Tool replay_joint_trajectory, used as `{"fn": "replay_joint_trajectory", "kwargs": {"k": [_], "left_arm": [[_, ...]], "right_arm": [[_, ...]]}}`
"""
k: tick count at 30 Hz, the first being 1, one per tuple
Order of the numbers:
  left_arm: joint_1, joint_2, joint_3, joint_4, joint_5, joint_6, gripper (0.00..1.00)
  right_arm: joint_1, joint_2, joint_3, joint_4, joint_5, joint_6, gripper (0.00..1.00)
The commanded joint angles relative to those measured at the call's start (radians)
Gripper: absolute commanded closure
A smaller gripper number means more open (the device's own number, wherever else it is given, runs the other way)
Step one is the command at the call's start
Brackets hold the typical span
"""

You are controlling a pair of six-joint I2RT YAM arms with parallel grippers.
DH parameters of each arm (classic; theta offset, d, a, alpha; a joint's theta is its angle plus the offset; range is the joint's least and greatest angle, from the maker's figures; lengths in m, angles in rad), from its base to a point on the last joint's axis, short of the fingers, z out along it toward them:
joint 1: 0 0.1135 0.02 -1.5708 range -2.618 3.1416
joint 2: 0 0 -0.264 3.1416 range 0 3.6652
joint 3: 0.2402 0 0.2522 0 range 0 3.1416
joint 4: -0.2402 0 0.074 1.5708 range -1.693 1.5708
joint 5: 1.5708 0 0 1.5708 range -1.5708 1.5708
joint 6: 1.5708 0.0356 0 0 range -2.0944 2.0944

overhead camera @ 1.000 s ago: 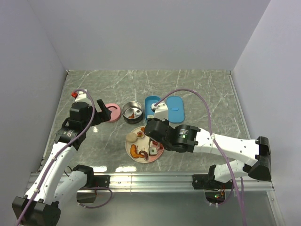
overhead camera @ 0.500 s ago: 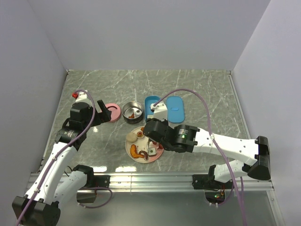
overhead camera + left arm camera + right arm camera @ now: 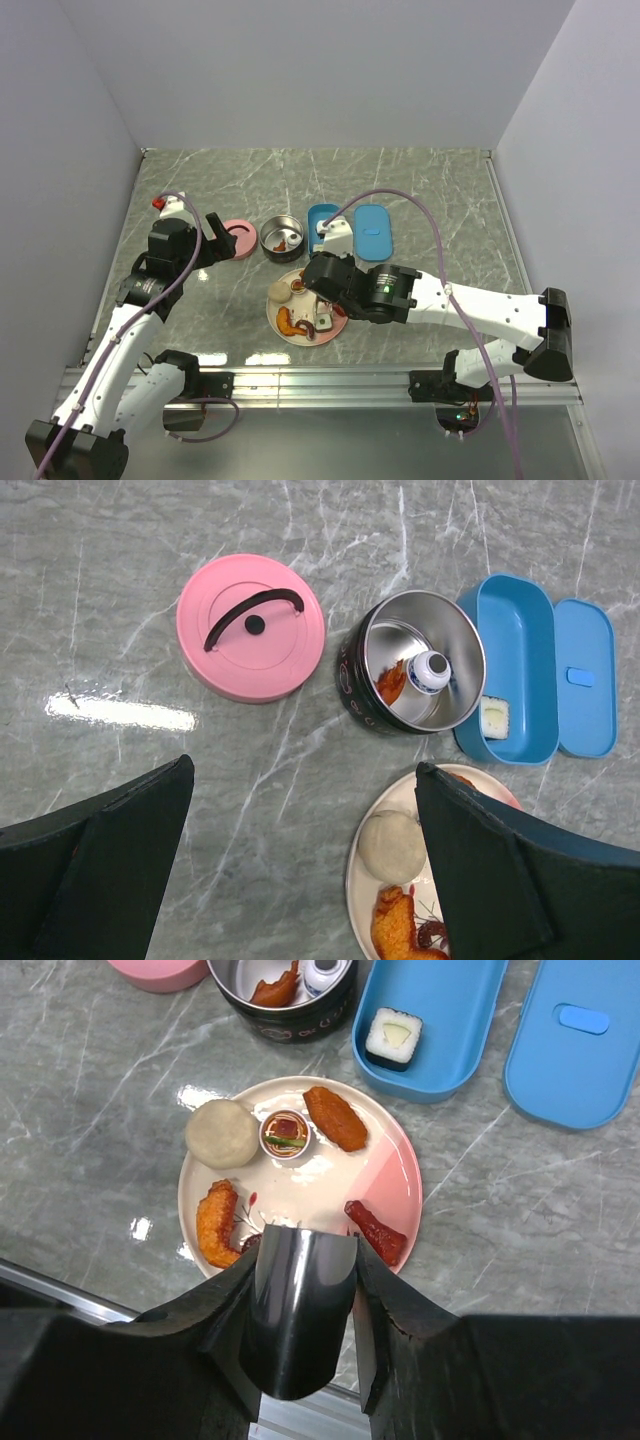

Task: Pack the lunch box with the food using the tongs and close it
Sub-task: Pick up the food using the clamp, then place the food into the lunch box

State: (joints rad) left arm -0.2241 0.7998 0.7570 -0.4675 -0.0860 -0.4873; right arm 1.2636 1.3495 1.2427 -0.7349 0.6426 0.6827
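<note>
My right gripper (image 3: 305,1250) is shut on the silver tongs (image 3: 300,1310), held over the near edge of the plate (image 3: 400,1175). The tongs' tips are hidden below my fingers. On the plate lie a beige bun (image 3: 222,1132), an orange shrimp (image 3: 217,1222), a red sausage (image 3: 375,1231), an orange-brown piece (image 3: 336,1118) and a small round piece (image 3: 285,1133). The blue lunch box (image 3: 460,1020) holds one white sushi square (image 3: 392,1037); its lid (image 3: 580,1050) lies beside it. My left gripper (image 3: 302,770) hangs open above the table, left of the plate.
A steel bowl (image 3: 420,675) with an orange piece and a small white bottle stands behind the plate. Its pink lid (image 3: 250,625) lies to the left. Grey walls close in the marble table on three sides.
My right gripper has narrowed a little on the tongs and shifted slightly left over the plate. The left arm has not moved.
</note>
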Motion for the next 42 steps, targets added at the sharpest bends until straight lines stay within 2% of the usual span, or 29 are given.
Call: {"fn": "replay_joint_trajectory", "kwargs": {"k": [1, 9, 18, 22, 29, 33, 42], "left_arm": [[-0.003, -0.017, 0.002, 0.035, -0.017, 0.007, 0.01], [-0.003, -0.014, 0.008, 0.029, -0.031, 0.013, 0.0], [-0.003, 0.006, 0.024, 0.032, -0.049, 0.029, 0.01], [-0.003, 0.03, 0.034, 0.036, -0.057, 0.036, 0.01], [-0.003, 0.068, 0.057, 0.047, -0.064, 0.047, 0.01], [-0.003, 0.095, 0.062, 0.058, -0.063, 0.053, 0.0], [-0.003, 0.134, 0.076, 0.081, -0.057, 0.059, 0.01]], "right_arm": [[0.006, -0.003, 0.063, -0.009, 0.022, -0.002, 0.69], [-0.041, 0.028, 0.192, 0.022, 0.052, -0.121, 0.71], [-0.254, 0.069, 0.212, 0.21, -0.011, -0.311, 0.72], [-0.348, 0.132, 0.276, 0.284, -0.047, -0.392, 0.72], [-0.444, 0.232, 0.36, 0.348, -0.1, -0.472, 0.72], [-0.467, 0.289, 0.396, 0.351, -0.123, -0.491, 0.72], [-0.48, 0.298, 0.38, 0.354, -0.149, -0.482, 0.72]]}}
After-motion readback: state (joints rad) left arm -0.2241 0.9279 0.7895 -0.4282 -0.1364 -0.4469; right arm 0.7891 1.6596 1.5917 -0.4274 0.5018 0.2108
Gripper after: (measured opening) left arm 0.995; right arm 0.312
